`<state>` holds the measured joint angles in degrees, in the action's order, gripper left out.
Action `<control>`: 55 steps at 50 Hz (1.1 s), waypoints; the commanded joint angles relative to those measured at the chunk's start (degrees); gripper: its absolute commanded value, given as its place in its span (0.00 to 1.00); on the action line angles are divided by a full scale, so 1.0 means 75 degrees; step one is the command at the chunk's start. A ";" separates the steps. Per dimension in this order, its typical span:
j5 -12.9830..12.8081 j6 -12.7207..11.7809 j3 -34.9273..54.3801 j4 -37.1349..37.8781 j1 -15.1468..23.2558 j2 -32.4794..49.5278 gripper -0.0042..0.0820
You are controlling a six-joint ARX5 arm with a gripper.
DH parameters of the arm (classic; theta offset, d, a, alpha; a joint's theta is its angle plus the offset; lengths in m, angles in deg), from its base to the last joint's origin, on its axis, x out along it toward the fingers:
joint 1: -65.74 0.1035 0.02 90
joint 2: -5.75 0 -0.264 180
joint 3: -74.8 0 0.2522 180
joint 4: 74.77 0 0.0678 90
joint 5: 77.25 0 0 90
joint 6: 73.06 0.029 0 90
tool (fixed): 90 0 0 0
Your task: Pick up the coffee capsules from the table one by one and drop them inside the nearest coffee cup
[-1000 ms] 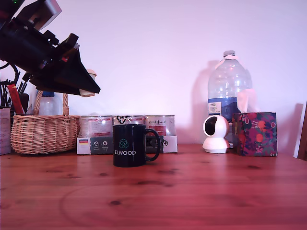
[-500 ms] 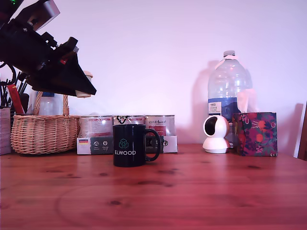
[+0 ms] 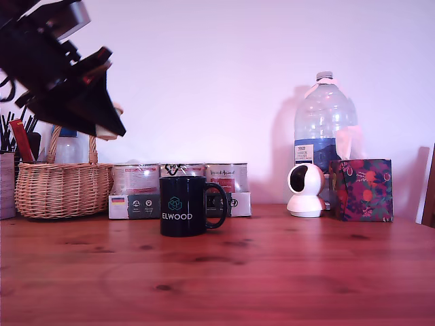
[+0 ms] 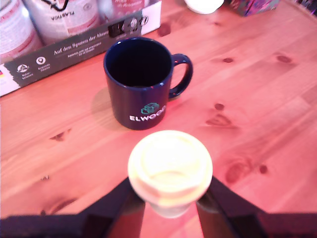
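My gripper (image 4: 170, 192) is shut on an off-white coffee capsule (image 4: 170, 166), held by its tapered body with the wide rim toward the wrist camera. In the exterior view the gripper (image 3: 109, 123) hangs high at the left, well above the table (image 3: 285, 272); only a sliver of the capsule (image 3: 117, 109) shows behind the black fingers. The black ELWOOD coffee cup (image 3: 183, 206) stands upright on the table, lower down and to the exterior view's right of the gripper. In the wrist view the cup (image 4: 141, 84) shows its dark, open mouth just beyond the capsule.
A wicker basket (image 3: 61, 189) stands at the back left under the arm. Silver tins in a cardboard tray (image 3: 180, 183) sit behind the cup. At the back right are a white camera (image 3: 304, 191), a big water bottle (image 3: 324, 122) and a floral tissue box (image 3: 360, 190).
The arm with the capsule has drifted toward the exterior view's left and tilted a little steeper. The cup has not moved.
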<state>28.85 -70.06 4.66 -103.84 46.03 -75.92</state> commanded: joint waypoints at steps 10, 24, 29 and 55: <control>-0.0020 0.0079 -0.1329 -0.0571 -0.0044 -0.1282 0.22; -0.0096 0.0271 -0.2961 -0.1355 -0.0128 -0.2396 0.22; -0.0216 0.0303 -0.3509 -0.1655 -0.0157 -0.2731 0.22; -0.0268 0.0554 -0.6053 -0.3121 -0.0297 -0.4634 0.22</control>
<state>27.07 -66.45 -39.40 -126.79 44.00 -108.22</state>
